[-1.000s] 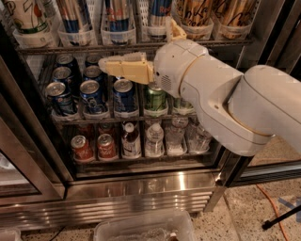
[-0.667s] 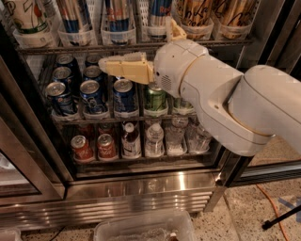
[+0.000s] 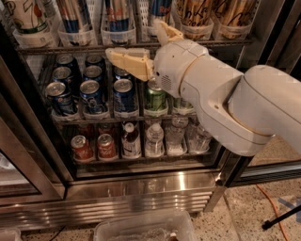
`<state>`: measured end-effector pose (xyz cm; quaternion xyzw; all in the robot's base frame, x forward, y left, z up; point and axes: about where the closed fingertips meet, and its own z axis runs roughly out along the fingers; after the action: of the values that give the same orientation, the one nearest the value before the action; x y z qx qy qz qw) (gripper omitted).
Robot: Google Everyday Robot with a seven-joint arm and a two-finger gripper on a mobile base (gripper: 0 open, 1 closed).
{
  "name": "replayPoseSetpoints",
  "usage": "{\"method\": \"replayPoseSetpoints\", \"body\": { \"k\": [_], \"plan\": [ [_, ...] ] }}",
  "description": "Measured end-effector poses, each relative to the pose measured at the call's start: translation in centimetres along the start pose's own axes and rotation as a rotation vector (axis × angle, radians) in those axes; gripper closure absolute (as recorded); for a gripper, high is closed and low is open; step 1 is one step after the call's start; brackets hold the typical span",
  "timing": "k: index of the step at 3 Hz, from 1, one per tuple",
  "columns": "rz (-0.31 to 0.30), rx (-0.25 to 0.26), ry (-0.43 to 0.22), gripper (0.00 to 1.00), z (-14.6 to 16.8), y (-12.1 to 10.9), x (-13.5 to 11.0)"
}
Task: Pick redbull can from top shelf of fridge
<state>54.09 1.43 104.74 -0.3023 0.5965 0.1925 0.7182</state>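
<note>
Several tall slim blue-and-silver redbull cans (image 3: 117, 14) stand in clear lane trays on the top shelf (image 3: 70, 48), a dark wire rack in the open fridge (image 3: 141, 186). Only their lower parts show. My gripper (image 3: 133, 38) is open and empty, on a bulky white arm that reaches in from the right. One cream finger (image 3: 128, 62) points left just below the top shelf's front edge, in front of the middle rack. The other finger (image 3: 165, 32) points up in front of the top shelf's trays.
The middle rack holds short dark-blue cans (image 3: 91, 96) and green cans (image 3: 154, 96). The bottom rack holds red cans (image 3: 82, 148) and bottles (image 3: 154, 139). A glass door frame (image 3: 28, 155) stands at the left. A clear plastic bin (image 3: 141, 228) sits on the floor.
The gripper has narrowed slightly near the top shelf's front edge. The cans have not moved.
</note>
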Motion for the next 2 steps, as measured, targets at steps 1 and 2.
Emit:
{"method": "replayPoseSetpoints", "body": {
  "k": [1,2],
  "plan": [
    [0.0,0.0,0.0,0.19,0.0,0.0,0.0],
    [0.0,0.0,0.0,0.29,0.0,0.01,-0.01]
  ]
}}
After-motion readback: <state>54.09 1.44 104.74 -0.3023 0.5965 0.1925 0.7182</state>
